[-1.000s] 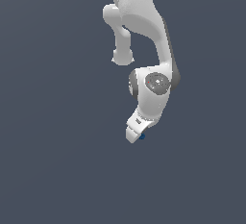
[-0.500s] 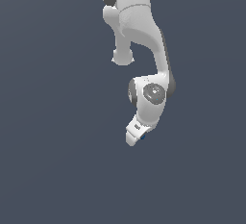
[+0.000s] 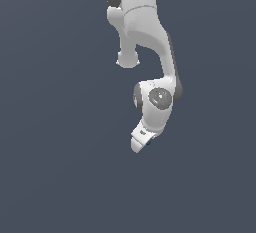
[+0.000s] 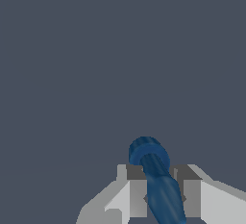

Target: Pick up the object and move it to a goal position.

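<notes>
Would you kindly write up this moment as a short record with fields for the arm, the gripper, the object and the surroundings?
arm: white, reaching down from the top of the exterior view
gripper: fingers on either side of the object, shut on it
object: dark blue, slim with a rounded end sticking out past the fingertips
object in exterior view: only a blue speck at the gripper's tip
surroundings: plain dark grey, nothing else seen
</notes>
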Controlling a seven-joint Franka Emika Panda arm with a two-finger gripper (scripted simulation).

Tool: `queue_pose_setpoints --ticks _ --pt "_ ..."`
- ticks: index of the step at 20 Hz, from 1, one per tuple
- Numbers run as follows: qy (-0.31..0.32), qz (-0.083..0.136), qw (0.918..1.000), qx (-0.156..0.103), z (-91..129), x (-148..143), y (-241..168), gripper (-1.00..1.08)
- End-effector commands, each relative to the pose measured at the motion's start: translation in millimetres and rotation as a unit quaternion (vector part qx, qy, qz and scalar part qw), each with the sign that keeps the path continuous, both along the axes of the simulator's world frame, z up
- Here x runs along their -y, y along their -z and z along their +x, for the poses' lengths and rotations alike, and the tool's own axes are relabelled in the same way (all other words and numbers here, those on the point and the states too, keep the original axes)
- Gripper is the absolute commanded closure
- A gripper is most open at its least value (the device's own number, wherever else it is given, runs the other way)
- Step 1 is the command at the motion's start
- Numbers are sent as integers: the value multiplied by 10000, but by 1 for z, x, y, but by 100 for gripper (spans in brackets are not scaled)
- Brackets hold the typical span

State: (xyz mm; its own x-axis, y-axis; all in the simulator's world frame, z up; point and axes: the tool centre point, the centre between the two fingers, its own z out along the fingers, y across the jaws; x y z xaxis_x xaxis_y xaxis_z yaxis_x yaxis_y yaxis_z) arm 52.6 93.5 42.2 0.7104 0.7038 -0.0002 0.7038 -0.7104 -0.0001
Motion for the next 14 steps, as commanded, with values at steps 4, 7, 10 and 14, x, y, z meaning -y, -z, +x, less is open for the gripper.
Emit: queue_pose_setpoints --ticks 4,7,10,14 --pt "-1 0 10000 1 0 0 0 108" --pt "-1 0 10000 1 -1 0 -2 108" --pt "-1 0 10000 1 -3 2 -8 108" --pt "0 -2 10000 1 -9 6 -21 108"
